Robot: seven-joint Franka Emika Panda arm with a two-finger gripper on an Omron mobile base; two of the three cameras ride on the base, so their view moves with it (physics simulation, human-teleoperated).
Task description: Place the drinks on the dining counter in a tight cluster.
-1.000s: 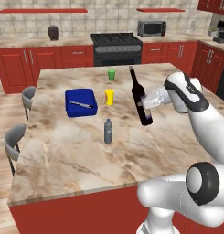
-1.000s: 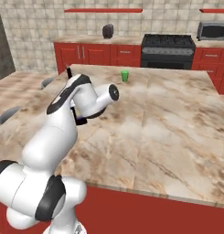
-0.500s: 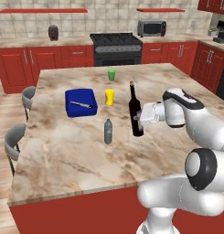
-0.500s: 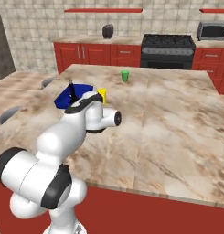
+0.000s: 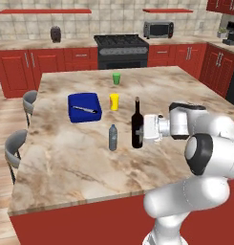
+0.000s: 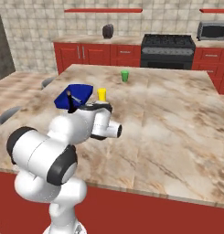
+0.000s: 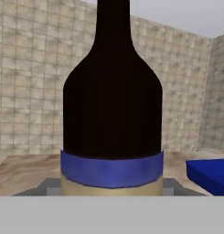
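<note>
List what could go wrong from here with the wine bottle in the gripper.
1. The wine bottle is tall and narrow, and the gripper holds it from the side; a careless release could tip it.
2. The small grey bottle stands close on its left; pushing the bottle further that way may knock it over.
3. The yellow cup and blue tray stand just beyond, limiting room for the cluster.

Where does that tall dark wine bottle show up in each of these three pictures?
Left base view: wine bottle upright at centre, right of the grey bottle.
Right base view: only its neck tip peeks above the arm, before the blue tray.
Hand view: bottle looms central.
Shared landmark: the blue tray.
</note>
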